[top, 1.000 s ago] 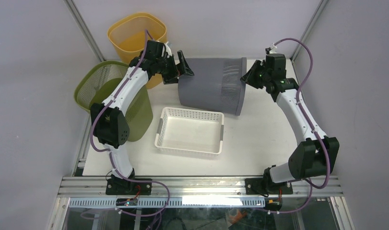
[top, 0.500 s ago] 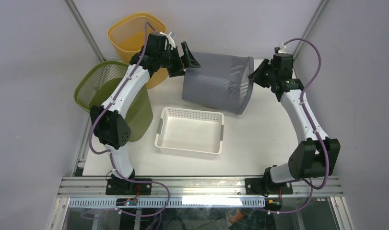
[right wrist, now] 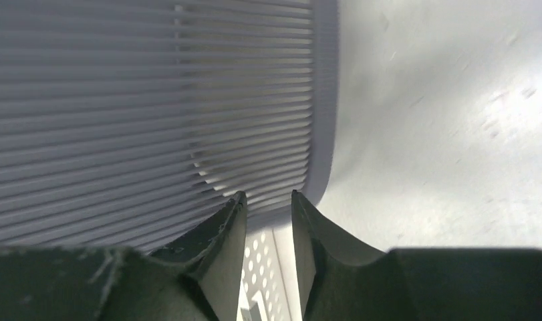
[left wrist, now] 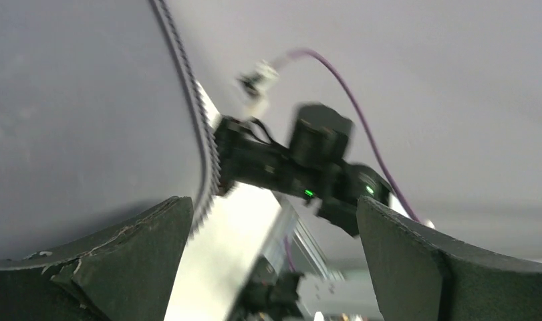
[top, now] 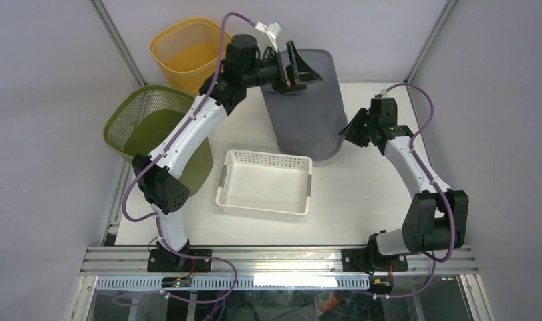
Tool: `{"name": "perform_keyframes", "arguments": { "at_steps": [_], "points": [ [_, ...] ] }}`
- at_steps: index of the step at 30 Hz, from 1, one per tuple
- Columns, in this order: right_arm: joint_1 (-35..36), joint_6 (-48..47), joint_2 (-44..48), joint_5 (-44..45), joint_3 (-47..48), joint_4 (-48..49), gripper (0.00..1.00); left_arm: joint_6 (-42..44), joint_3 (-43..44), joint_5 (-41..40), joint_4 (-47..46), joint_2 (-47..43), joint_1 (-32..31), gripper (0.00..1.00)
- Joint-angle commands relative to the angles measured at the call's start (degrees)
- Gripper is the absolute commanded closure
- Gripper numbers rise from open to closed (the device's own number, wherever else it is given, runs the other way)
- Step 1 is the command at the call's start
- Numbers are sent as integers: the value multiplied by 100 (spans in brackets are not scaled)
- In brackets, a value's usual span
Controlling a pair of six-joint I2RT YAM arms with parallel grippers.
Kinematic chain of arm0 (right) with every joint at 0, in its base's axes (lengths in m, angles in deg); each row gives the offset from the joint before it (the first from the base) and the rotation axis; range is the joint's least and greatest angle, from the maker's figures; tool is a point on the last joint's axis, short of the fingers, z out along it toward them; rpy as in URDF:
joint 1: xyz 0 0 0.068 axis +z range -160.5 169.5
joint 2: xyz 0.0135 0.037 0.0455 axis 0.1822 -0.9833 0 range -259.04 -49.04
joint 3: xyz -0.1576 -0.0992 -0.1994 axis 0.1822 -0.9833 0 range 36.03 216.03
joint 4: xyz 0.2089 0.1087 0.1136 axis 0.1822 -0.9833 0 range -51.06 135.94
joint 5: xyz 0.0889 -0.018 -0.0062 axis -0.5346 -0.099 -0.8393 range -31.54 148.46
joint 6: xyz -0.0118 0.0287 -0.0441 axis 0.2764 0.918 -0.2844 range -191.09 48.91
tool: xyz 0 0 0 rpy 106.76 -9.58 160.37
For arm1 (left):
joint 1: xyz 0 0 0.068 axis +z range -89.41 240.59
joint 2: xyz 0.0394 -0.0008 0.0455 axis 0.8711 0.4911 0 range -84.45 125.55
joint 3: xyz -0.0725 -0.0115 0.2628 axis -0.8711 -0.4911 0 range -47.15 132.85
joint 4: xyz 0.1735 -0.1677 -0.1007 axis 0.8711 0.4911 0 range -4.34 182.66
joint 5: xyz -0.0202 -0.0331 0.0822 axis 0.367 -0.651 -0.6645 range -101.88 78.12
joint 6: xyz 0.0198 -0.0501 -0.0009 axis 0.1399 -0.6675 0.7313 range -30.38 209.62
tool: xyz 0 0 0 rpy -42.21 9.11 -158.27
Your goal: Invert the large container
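Observation:
The large grey ribbed container (top: 308, 114) stands almost upside down at the back of the table, rim down and slightly tilted, closed base up. My left gripper (top: 300, 69) is open, its jaws spread wide against the base. In the left wrist view (left wrist: 271, 204) the grey wall (left wrist: 74, 100) fills the left side and nothing lies between the fingers. My right gripper (top: 348, 131) is low beside the rim on the right. In the right wrist view (right wrist: 266, 195) its fingers stand a narrow gap apart, empty, just short of the ribbed wall (right wrist: 154, 100).
A white perforated basket (top: 264, 184) lies just in front of the container and shows between the right fingers (right wrist: 268, 267). A green mesh bin (top: 154, 127) stands at the left and a yellow bin (top: 188, 50) at the back left. The enclosure walls are close behind.
The container has swung from lying on its side to standing rim down. My left gripper rose and moved right with the base. My right gripper dropped down and came off the rim.

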Motion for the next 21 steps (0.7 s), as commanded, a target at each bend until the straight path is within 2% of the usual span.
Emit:
{"name": "perform_keyframes", "arguments": {
  "at_steps": [1,8,13,16,18,21],
  "points": [
    [141,424,93,-594,-284,133,65,-466,-333,835,-366,31,-472,1],
    [10,344,435,-303,-332,-8,64,-472,-360,897,-474,69,-581,1],
    [-42,-183,887,-64,50,-669,62,-183,-35,693,-331,-258,-603,1],
    [-48,-619,1379,-17,208,-954,57,361,168,215,51,-653,-603,1],
    [-41,-826,1755,-69,272,-1141,51,793,159,-396,525,-865,-579,1],
    [-39,-945,2337,-253,271,-1428,46,796,-214,-916,909,-987,-298,1]
  ]
}}
